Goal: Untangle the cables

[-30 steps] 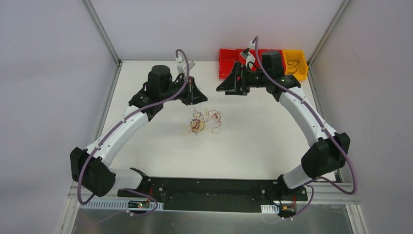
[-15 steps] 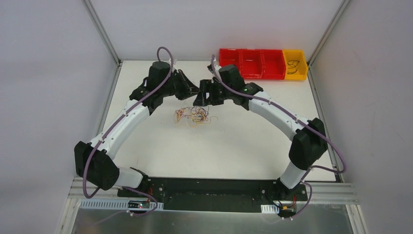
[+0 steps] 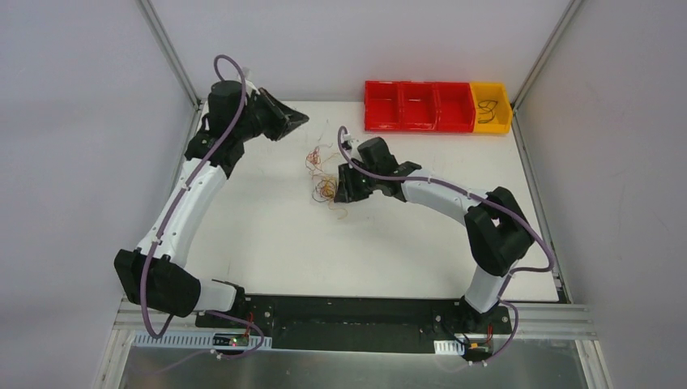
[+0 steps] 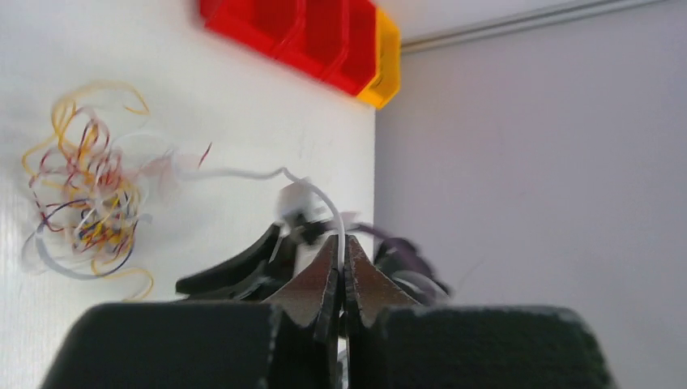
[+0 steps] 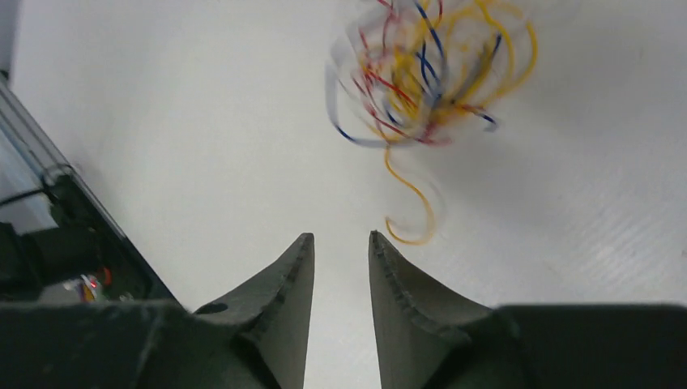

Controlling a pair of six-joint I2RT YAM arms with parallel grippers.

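The tangle of cables [image 3: 323, 189] lay on the white table [image 3: 259, 243] near the middle of the overhead view, with loose strands trailing toward the upper left. The left gripper [image 4: 341, 253] was pinching a white strand [image 4: 243, 172] that ran off the clump. The right gripper [image 5: 341, 243] hung just beside the tangle, its jaws a little apart with nothing between them

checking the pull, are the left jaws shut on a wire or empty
Shut on a white wire: the left jaws meet in the wrist view, and the wire runs from between them to the clump.
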